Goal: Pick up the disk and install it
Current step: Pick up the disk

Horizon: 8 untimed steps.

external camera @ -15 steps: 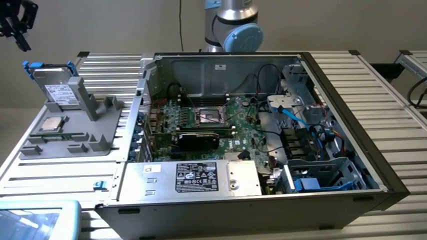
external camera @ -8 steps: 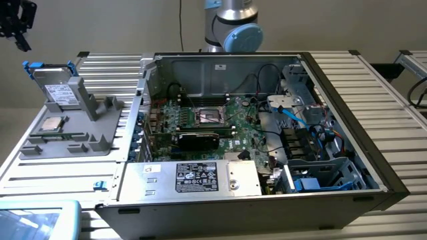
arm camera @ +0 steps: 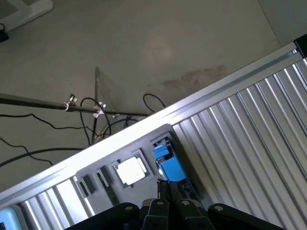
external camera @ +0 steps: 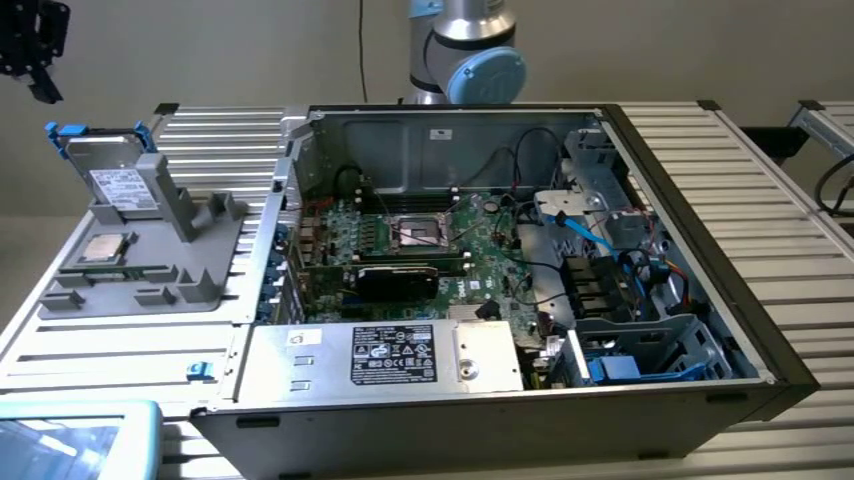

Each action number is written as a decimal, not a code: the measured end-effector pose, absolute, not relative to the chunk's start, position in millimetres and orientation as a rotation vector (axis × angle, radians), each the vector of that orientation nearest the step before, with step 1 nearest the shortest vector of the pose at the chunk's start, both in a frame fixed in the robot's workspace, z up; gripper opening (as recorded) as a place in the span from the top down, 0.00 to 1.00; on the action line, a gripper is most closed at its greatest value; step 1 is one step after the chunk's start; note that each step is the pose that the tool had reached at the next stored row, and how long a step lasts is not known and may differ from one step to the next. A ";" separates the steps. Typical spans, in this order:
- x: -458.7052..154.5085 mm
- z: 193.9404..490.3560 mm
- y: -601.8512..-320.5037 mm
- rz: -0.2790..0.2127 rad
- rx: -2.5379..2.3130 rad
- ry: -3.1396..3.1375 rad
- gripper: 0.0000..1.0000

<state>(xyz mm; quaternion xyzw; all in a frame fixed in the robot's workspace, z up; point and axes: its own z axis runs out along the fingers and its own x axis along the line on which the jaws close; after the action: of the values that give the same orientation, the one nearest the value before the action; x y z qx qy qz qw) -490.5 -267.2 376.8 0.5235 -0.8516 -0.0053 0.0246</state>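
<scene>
In the grey holder [external camera: 200,270] on the surface at the exterior view's left, the disk [external camera: 118,182] stands upright, blue carrier uppermost. The jaws hang well above it, clenched on nothing. A clean pick-up likely needs them opened wide, centred over the disk's top edge, and lowered straight.
</scene>
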 end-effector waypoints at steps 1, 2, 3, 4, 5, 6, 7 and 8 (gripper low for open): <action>-490.5 376.8 -267.2 -0.015 1.642 -2.620 0.89; -490.5 376.8 -267.2 -0.014 1.665 -2.605 0.89; -490.5 376.8 -267.1 -0.012 1.689 -2.589 0.89; -490.5 376.8 -267.1 -0.011 1.713 -2.573 0.89; -490.5 376.8 -267.2 -0.010 1.736 -2.557 0.89; -490.5 376.7 -267.2 -0.009 1.759 -2.541 0.89; -490.5 376.7 -267.1 -0.008 1.782 -2.526 0.89; -490.5 376.7 -267.2 -0.008 1.804 -2.509 0.89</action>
<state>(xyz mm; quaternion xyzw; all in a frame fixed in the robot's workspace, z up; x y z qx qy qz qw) -490.5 -267.2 376.7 0.5836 -0.8117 -0.0025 0.0255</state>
